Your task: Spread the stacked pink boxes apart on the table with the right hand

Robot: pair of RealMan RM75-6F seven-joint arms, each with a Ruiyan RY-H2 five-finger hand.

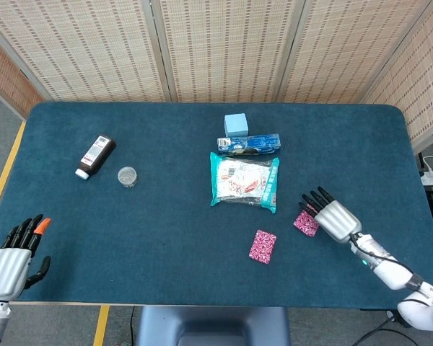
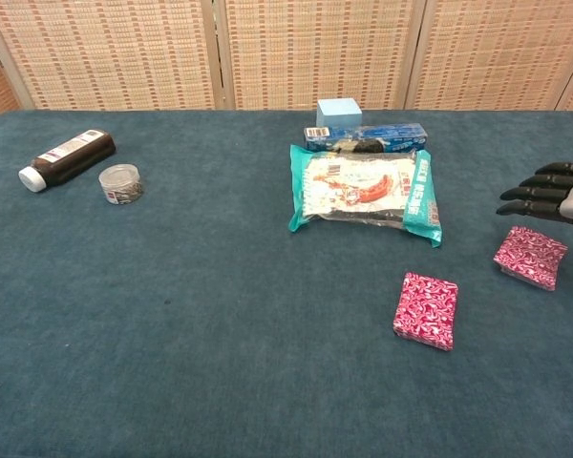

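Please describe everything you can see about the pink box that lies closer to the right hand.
The flat rectangular pink box with a white swirl pattern looks like printed cardboard. It lies flat on the dark teal felt-covered table, slightly turned, right of the other pink patterned box and apart from it. The right hand is just above its far edge, dark fingers extended; whether they touch it is unclear.

Bare cloth lies between the two pink boxes; the snack bag possibly crowds their far side.

Two boxes apart, side by side
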